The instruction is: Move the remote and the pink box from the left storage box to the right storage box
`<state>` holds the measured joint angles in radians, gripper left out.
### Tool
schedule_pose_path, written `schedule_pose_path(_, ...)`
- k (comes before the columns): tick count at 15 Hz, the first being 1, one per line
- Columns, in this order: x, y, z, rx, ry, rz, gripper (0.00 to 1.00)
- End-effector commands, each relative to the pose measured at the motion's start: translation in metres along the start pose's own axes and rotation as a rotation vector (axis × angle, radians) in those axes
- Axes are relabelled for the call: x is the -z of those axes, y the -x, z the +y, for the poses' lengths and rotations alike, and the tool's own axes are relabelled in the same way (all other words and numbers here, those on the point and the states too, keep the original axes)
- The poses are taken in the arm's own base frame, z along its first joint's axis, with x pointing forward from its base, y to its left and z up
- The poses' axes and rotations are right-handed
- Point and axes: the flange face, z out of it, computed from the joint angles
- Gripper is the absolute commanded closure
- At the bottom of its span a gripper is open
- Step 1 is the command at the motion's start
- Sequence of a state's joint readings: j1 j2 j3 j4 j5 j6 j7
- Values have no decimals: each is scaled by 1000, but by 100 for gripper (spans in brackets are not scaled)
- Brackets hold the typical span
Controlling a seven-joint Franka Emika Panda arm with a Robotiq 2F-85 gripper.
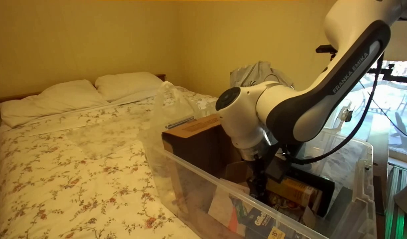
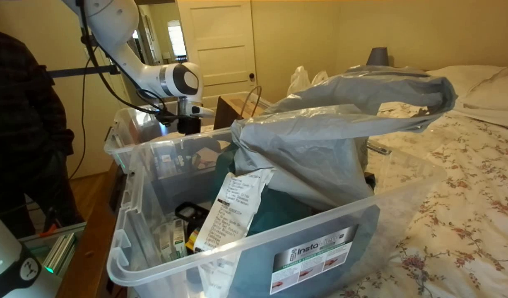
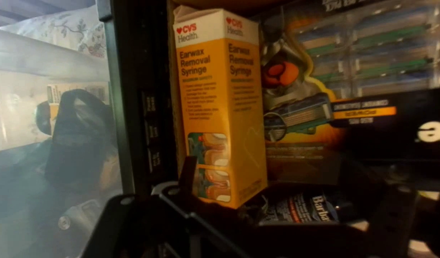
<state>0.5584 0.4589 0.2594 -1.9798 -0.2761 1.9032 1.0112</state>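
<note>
Picking slowly works best here

The gripper (image 1: 258, 194) hangs in the left box (image 1: 196, 170). It looks spread apart, with nothing held that I can see. I can't spot the remote or the pink box. Find them first, go straight down, lift high. A yellow box (image 3: 220, 89), a black thing (image 3: 146, 71) and a tall carton (image 1: 196, 146) crowd it. A grey bag (image 2: 311, 140) fills much of the right box (image 2: 150, 272).

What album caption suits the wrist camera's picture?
Robot's-eye view: a yellow earwax syringe box beside a dark package whose lettering appears upside down.
</note>
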Motion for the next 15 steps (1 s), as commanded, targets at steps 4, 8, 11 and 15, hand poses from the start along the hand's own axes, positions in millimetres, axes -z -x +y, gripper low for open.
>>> schedule_pose_path(4,-29,-30,-11,-51,98,-9,0)
schedule_pose_path(8,-40,-39,-12,-57,89,-22,0)
schedule_pose_path(11,-38,-40,-12,-57,77,-47,26)
schedule_pose_path(15,-35,-42,-10,-67,97,-48,46)
